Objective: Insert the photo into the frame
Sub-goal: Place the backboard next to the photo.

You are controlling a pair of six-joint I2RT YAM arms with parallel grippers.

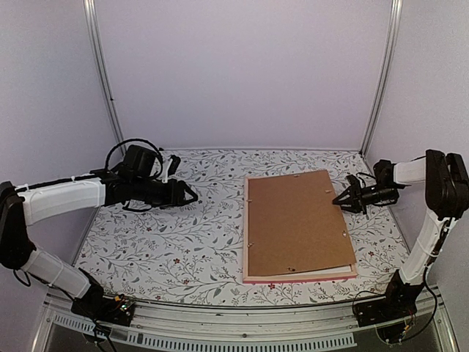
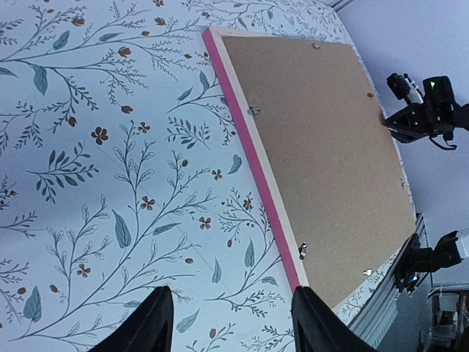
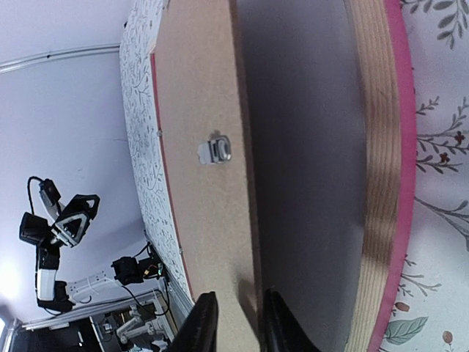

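free: tablecloth (image 1: 168,242) left of frame (image 1: 293,278) | obstacle: backing board (image 1: 297,220) tilted up over frame's right side

Floral-print surface (image 1: 168,235) spreads wide, leafy sprigs and little brown blossoms all over; pale walls (image 1: 242,73) close it in, metal uprights (image 1: 104,73) at the back corners.
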